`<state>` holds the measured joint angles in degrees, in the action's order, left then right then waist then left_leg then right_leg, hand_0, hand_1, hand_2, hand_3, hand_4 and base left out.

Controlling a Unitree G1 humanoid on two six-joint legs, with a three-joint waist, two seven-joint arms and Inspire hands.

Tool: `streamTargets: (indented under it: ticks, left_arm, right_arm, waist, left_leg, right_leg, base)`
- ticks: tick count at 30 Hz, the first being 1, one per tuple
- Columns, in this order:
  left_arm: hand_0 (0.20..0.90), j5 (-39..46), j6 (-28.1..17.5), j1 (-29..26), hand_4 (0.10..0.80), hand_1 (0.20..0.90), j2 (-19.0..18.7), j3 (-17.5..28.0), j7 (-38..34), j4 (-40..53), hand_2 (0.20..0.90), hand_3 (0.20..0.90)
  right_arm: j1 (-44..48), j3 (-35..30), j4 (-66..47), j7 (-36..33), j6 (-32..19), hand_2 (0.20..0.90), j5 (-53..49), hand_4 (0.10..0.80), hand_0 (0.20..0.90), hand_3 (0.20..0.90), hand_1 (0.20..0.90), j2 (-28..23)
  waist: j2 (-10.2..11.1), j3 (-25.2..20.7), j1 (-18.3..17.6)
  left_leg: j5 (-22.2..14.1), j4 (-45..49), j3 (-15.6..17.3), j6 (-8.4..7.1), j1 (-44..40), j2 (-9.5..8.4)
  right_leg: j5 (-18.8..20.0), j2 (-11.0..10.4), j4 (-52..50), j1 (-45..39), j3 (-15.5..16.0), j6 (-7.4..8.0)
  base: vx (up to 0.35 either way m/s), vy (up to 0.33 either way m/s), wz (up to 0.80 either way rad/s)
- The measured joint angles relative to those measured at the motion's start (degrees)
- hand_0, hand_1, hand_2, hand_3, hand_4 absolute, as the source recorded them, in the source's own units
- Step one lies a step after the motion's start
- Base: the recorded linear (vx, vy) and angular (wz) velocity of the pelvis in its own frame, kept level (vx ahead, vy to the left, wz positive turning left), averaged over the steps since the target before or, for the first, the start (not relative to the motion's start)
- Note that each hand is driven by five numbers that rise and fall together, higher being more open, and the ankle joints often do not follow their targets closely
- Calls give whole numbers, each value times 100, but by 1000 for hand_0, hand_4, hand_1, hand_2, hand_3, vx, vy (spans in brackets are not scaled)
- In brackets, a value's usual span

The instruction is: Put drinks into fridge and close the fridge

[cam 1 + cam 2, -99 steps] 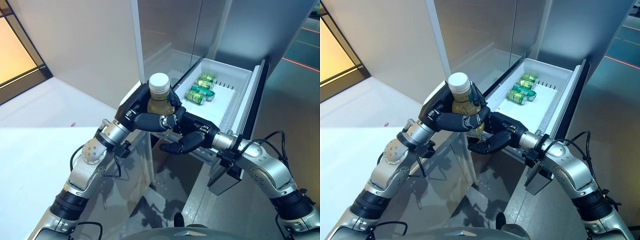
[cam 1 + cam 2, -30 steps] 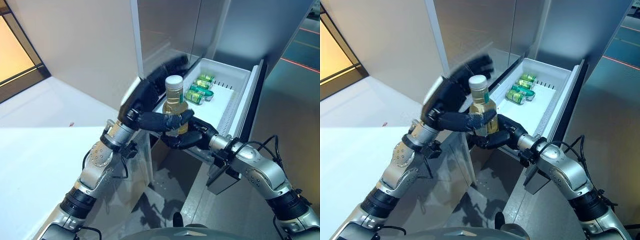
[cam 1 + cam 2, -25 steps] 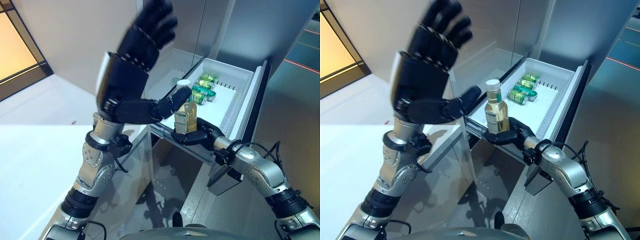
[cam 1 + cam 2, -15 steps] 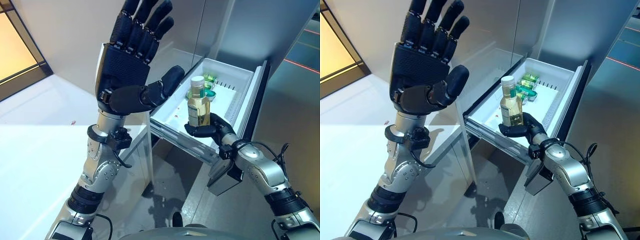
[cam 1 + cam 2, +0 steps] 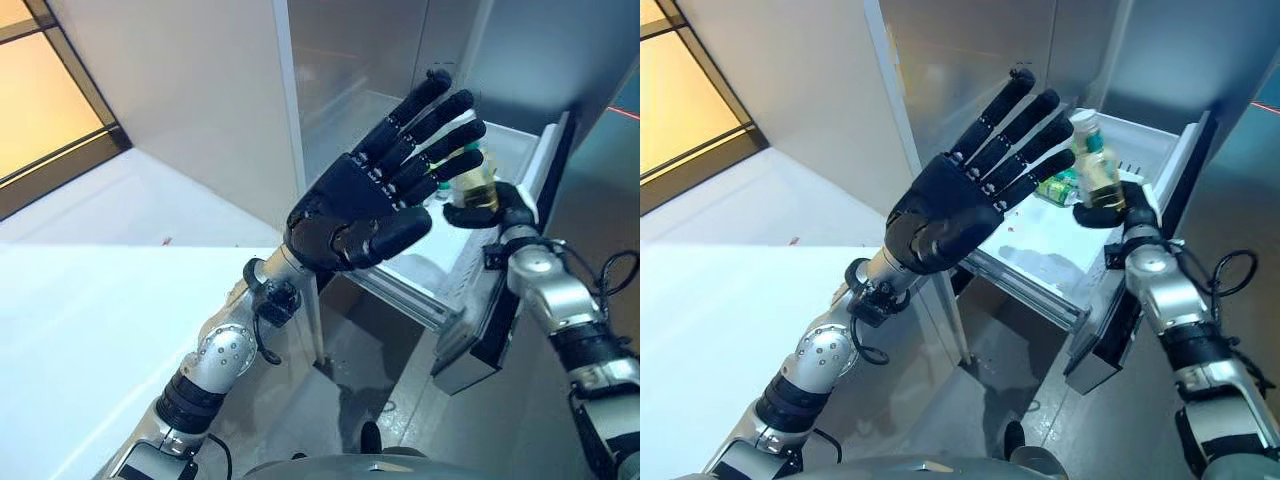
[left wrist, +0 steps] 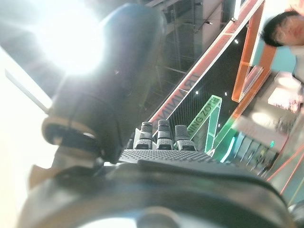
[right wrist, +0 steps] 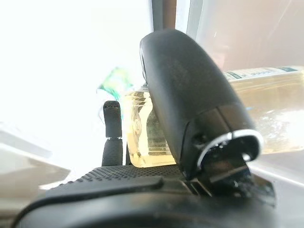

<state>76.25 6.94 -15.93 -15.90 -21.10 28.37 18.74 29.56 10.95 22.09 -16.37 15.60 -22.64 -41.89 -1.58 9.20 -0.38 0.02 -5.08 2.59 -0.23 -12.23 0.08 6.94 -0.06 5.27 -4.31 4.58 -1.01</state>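
A clear bottle (image 5: 1095, 170) of yellowish drink with a white cap is held upright over the far part of the white fridge drawer (image 5: 1040, 245). My right hand (image 5: 1120, 212) is shut on its lower half; in the right wrist view the thumb (image 7: 190, 99) wraps across the bottle (image 7: 270, 114). My left hand (image 5: 940, 215) is raised close to the camera, open with straight fingers and holding nothing. In the left eye view it hides part of the bottle (image 5: 478, 185). Green cans (image 5: 1058, 186) lie in the drawer beyond its fingers.
The drawer stands pulled out from the steel fridge body (image 5: 960, 70), with its dark front panel (image 5: 1110, 330) at the near right. A white counter (image 5: 720, 300) lies to the left. A person (image 6: 285, 33) shows in the left wrist view.
My left hand let go of the bottle, swung up open and now tilts towards the drawer. My right hand carried the bottle alone out over the drawer. The camera has shifted.
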Motion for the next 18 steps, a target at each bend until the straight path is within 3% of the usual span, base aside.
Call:
streamTargets:
  ticks: [9, 18]
  left_arm:
    - [900, 1852, 1277, 491, 800, 900, 77, -616, 7, -765, 900, 900]
    - [900, 1833, 2686, 923, 800, 900, -97, -742, 14, -1617, 900, 900]
  right_arm:
    - [675, 8, 1484, 33, -99, 300, -218, 100, 300, 200, 300, -167]
    - [881, 143, 2117, 323, -98, 300, -195, 100, 300, 200, 300, -139]
  waist:
    - [60, 38, 333]
    - [89, 171, 635]
  left_leg:
    - [141, 2, -411, -38, 179, -11]
    - [224, 3, -630, -48, 271, -28]
  right_leg:
    - [-36, -69, 2, -5, 409, 12]
    - [-51, -111, 2, -4, 615, 7]
  base:
    - [-24, -83, 23]
    - [-8, -27, 13]
